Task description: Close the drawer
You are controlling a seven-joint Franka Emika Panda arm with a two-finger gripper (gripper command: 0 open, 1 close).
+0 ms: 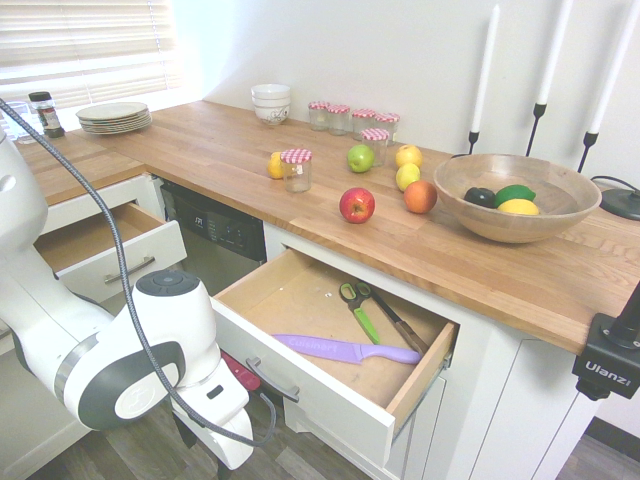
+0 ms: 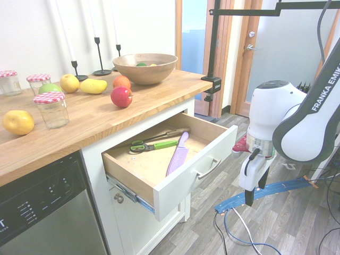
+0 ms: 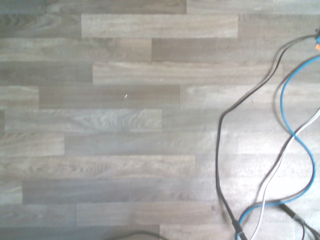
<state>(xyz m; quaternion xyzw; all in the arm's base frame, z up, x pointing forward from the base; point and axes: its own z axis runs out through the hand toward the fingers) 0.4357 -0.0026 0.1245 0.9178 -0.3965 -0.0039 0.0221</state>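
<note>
I see the drawer point(image 2: 175, 159) pulled fully out under the counter point(image 2: 101, 119) — my gripper point(image 2: 254, 194) hangs just in front of its handle point(image 2: 209, 168), pointing floorward; fingers fully open.

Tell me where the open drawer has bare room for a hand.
In the drawer, the bare wood is the stretch from the scissors and the purple knife to the wall farthest from the fruit bowl. The bowl-side end is crowded: scissors, knife and a dark-handled tool lie together.

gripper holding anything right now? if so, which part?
Nothing. The gripper hangs pointing at the floor, apart from the open drawer and its handle.
</note>
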